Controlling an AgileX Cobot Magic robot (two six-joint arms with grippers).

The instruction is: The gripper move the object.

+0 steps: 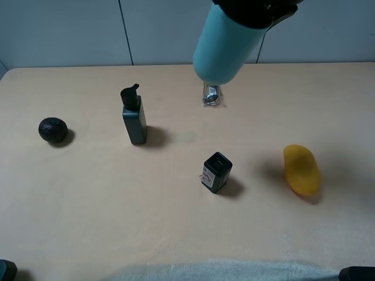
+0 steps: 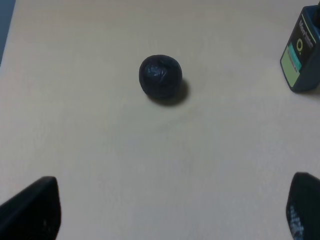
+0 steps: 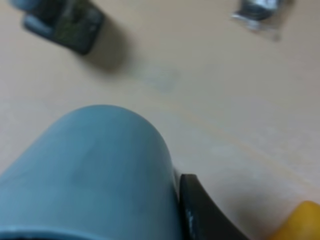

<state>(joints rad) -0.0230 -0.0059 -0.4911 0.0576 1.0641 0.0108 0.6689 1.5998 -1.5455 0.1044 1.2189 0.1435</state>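
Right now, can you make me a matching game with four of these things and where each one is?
Things:
1. blue cup
2. pump bottle
3. dark ball
4. yellow thing

Places:
A. far left of the table
B. up in the air, tilted
C. lying on the right side of the table
D. standing upright on the table

Pairs: 1-B, 2-D, 3-A, 4-C

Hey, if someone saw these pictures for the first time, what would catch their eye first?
The light blue cup stands out, held tilted in the air over the far side of the table by the right end effector. Next the bright yellow mango-shaped object lying on the right, then the dark green pump bottle standing upright left of centre.
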